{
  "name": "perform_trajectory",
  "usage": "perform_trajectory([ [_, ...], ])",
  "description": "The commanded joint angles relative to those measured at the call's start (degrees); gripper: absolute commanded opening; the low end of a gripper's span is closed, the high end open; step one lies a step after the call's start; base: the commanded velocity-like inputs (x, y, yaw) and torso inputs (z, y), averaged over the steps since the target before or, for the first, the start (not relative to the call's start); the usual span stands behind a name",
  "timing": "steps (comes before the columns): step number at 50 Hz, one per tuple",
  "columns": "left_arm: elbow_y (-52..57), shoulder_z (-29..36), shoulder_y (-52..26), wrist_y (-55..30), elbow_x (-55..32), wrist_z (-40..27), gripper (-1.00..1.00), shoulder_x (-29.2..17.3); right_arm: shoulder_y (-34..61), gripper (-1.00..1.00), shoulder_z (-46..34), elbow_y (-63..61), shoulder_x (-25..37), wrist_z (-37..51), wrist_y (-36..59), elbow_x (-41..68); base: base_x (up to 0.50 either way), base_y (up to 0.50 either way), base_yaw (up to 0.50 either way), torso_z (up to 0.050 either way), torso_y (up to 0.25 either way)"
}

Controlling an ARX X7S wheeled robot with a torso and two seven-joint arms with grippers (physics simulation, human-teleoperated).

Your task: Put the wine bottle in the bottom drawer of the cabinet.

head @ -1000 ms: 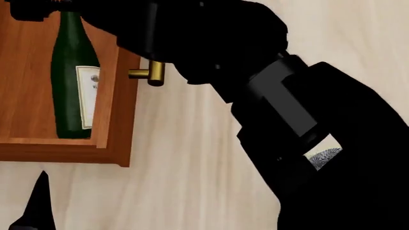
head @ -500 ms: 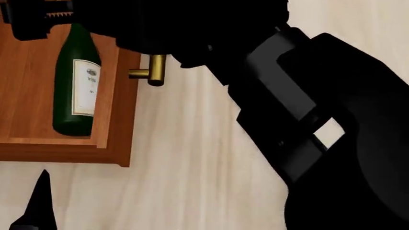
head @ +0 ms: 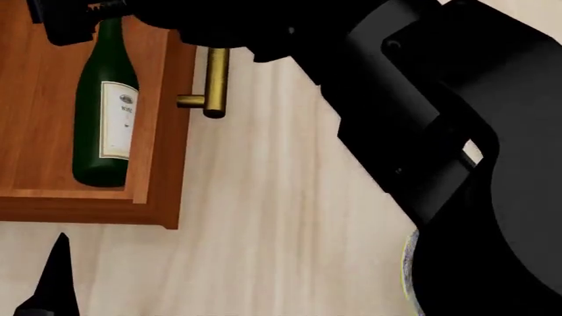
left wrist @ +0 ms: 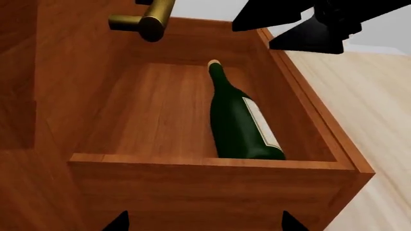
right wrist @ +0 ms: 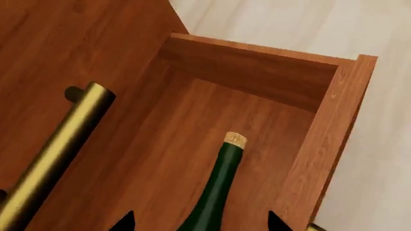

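The wine bottle (head: 104, 118) lies on its side on the floor of the bottom drawer (head: 163, 164), which stands pulled out of the cabinet (left wrist: 38, 96). Its label faces up and its cork (right wrist: 235, 139) points into the drawer. The bottle also shows in the left wrist view (left wrist: 241, 122) and the right wrist view (right wrist: 215, 192). My right gripper (right wrist: 200, 226) is open, above the bottle's neck with a fingertip on each side, not touching it. My left gripper (left wrist: 204, 226) is open and empty, outside the drawer's side wall (left wrist: 212, 192).
The brass bar handle (head: 213, 79) sticks out from the bottom drawer's front. An upper drawer's brass handle (right wrist: 57, 154) overhangs the open drawer. My right arm (head: 422, 131) fills much of the head view. Pale wooden floor (head: 263, 230) lies beside the drawer.
The bottle has dropped lower into the drawer and settled flat with its label turned up. My right gripper has let go of it and my right arm has drawn up and away.
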Motion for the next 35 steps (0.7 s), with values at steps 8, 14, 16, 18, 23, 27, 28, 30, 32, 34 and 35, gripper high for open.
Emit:
perform_trajectory([
  [8,0.2,-0.08,-0.02,-0.12,-0.05,-0.3,1.0,-0.22,4.04,1.0,-4.02,4.06,0.0,-2.15,0.09,-2.44,0.0,0.0,0.0,0.0,0.0],
  [14,0.15,-0.36,0.11,0.38,-0.38,-0.25,1.0,-0.18,5.25,1.0,-4.14,5.85,0.0,-4.01,-0.39,-2.86,0.0,0.0,0.0,0.0,0.0],
  [16,0.04,-0.4,0.23,0.58,-0.32,-0.19,1.0,-0.16,5.37,1.0,-4.06,6.71,0.0,-4.25,-0.68,-2.71,0.0,0.0,0.0,0.0,0.0],
  [18,0.17,-0.35,0.11,0.35,-0.3,-0.34,1.0,-0.19,5.76,1.0,-4.16,7.46,0.0,-4.86,-0.55,-2.77,0.0,0.0,0.0,0.0,0.0],
  [23,0.64,-0.41,0.06,0.01,-0.44,-0.76,1.0,-0.39,6.76,1.0,-4.31,9.05,0.0,-5.8,-0.68,-2.99,0.0,0.0,0.0,0.0,0.0],
  [27,0.66,-0.26,-0.29,-0.27,-0.49,-0.8,1.0,-0.25,7.86,1.0,-4.52,10.0,0.0,-6.73,-1.16,-3.69,0.0,0.0,0.0,0.0,0.0],
  [28,0.75,-0.27,-0.37,-0.37,-0.58,-0.86,1.0,-0.29,8.09,1.0,-4.32,10.39,0.01,-6.87,-1.21,-3.43,0.0,0.0,0.0,0.0,0.0],
  [30,1.97,-0.09,-0.77,-1.48,0.02,-1.61,1.0,-0.79,8.64,1.0,-4.9,10.45,0.01,-7.26,-2.07,-4.83,0.0,0.0,0.0,0.0,0.0],
  [32,2.29,-0.19,-0.61,-1.4,-0.39,-1.71,1.0,-0.89,9.19,1.0,-5.12,10.3,0.01,-7.14,-2.45,-6.42,0.0,0.0,0.0,0.0,0.0],
  [34,2.75,-0.53,-0.42,-1.32,-0.81,-2.0,1.0,-1.24,9.84,1.0,-5.06,11.0,0.04,-7.66,-1.78,-6.6,0.0,0.0,0.0,0.0,0.0],
  [35,2.87,-0.56,-0.42,-1.34,-0.8,-2.07,1.0,-1.3,9.95,1.0,-5.01,11.17,0.06,-7.75,-1.69,-6.59,0.0,0.0,0.0,0.0,0.0],
])
